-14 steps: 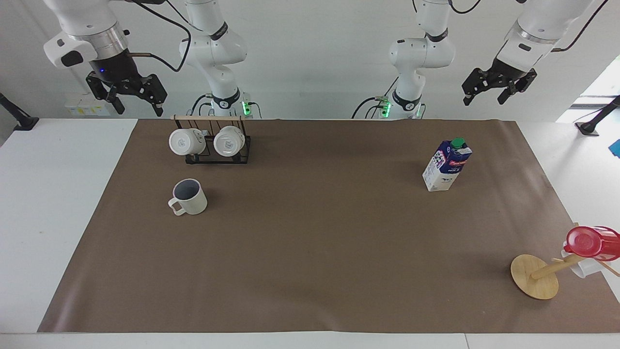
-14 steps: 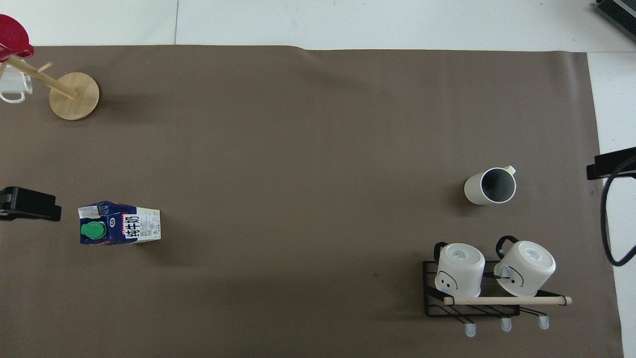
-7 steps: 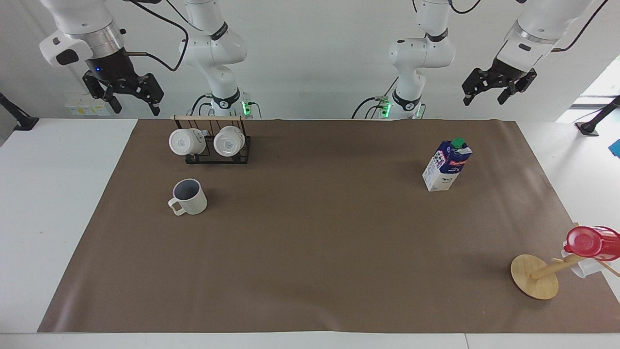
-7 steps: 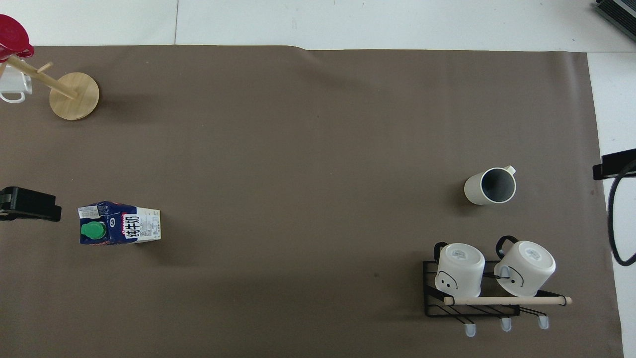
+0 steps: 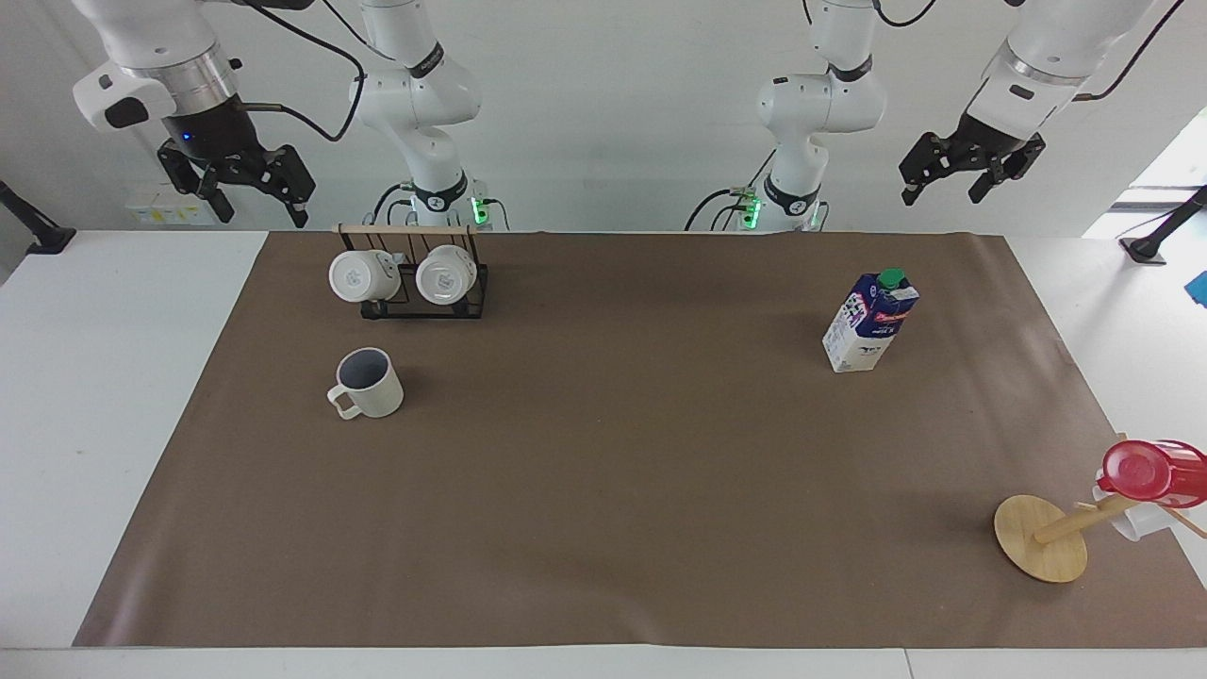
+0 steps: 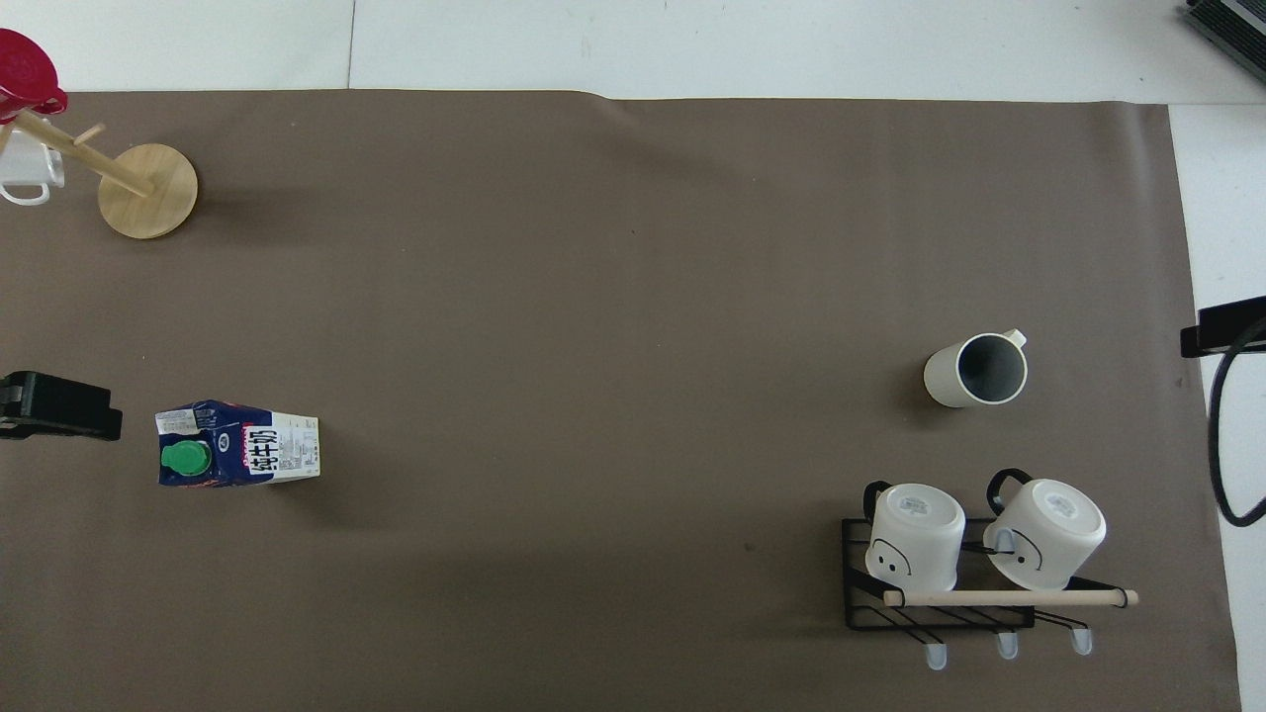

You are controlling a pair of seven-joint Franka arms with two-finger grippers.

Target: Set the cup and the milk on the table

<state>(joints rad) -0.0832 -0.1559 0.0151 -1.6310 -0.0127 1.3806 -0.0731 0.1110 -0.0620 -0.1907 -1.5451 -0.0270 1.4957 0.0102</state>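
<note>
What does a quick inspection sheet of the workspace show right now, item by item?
Surface: white table under a brown sheet.
Job's things: cup upright by the mug rack; milk carton upright toward the left arm's end.
Clutter: two white mugs on the rack; wooden peg stand with a red cup.
Grippers: left gripper and right gripper raised, open, empty.
Cables: black cable at the right arm's end.
Surroundings: nothing seen.

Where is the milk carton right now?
The milk carton stands upright on the brown sheet toward the left arm's end of the table, nearer the robots than the wooden disc stand.
</note>
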